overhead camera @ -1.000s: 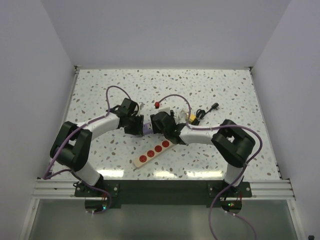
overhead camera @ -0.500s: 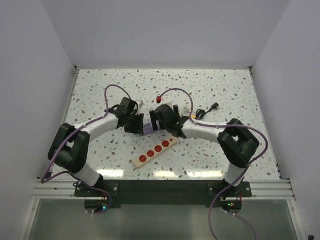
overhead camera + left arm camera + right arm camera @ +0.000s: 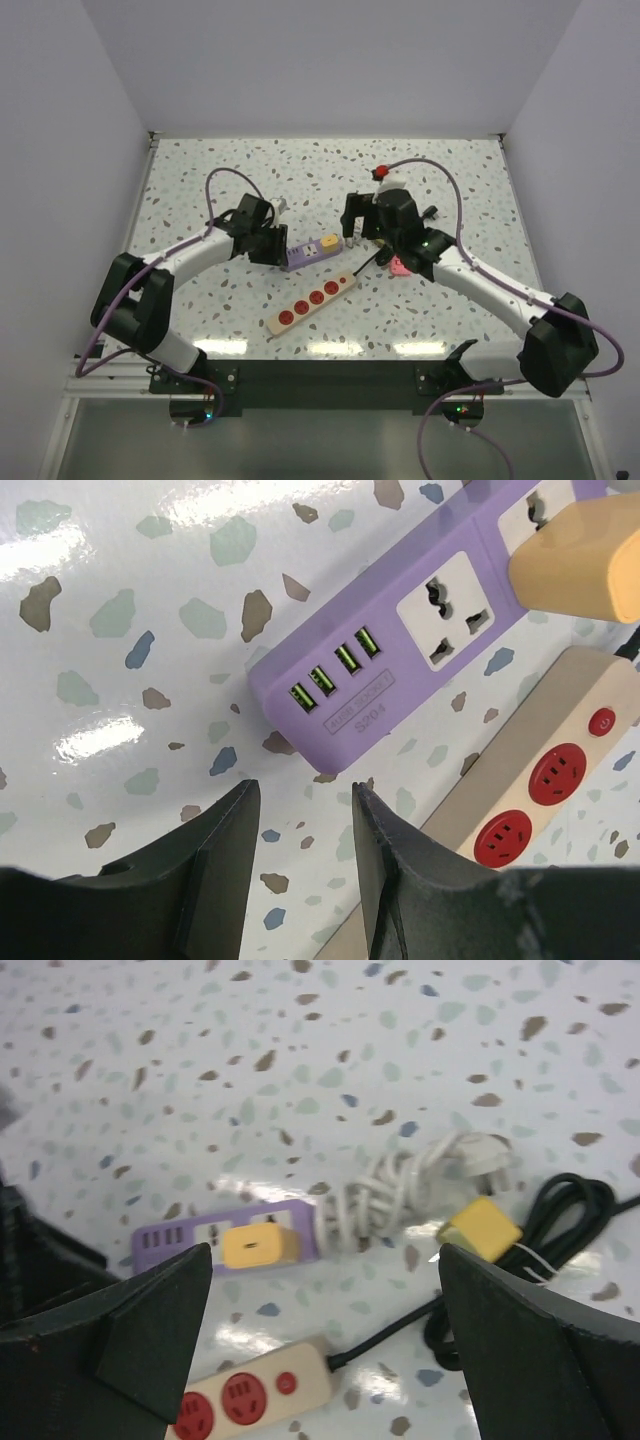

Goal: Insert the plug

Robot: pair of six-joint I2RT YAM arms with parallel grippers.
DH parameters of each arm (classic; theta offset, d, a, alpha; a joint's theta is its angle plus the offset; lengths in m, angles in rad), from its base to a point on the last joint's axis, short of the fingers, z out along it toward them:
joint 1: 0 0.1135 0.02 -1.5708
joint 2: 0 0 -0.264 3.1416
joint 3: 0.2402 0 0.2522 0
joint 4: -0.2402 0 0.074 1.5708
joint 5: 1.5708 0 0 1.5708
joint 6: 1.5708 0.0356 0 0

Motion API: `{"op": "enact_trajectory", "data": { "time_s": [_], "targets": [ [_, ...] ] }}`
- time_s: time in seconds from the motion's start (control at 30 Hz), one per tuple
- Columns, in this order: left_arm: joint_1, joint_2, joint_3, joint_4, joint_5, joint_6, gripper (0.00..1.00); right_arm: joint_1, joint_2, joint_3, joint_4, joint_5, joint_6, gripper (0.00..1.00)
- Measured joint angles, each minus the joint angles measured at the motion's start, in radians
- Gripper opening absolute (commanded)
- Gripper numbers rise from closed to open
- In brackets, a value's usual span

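Well, I think the job is not done yet. The yellow plug (image 3: 258, 1246) sits in the purple power strip (image 3: 400, 630) on the desk (image 3: 200, 180). My right end effector (image 3: 325, 1260) hangs wide open above it, holding nothing. My left end effector (image 3: 302, 800) is partly open by the strip's end, gripping nothing. The other yellow block still lies loose.

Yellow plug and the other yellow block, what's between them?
A bundled white cord lies between the yellow plug and the yellow block, in the right wrist view.

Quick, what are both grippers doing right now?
Left gripper: partly open, empty, beside purple power strip.
Right gripper: wide open, empty.
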Motion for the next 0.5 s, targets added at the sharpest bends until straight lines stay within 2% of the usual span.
{"op": "enact_trajectory", "data": {
  "time_s": [0.13,0.23,0.5],
  "targets": [
    [0.0,-0.025,0.0,-0.001,0.012,0.0,0.47,-0.163,0.056,0.038,-0.1,-0.037,-0.03,0.98],
    [0.0,-0.037,0.0,-0.004,0.019,0.0,0.47,-0.238,0.127,0.053,-0.167,-0.069,-0.045,0.97],
    [0.0,-0.05,0.0,-0.011,0.027,0.001,0.47,-0.275,0.226,0.073,-0.248,-0.156,-0.056,0.93]
  ]
}}
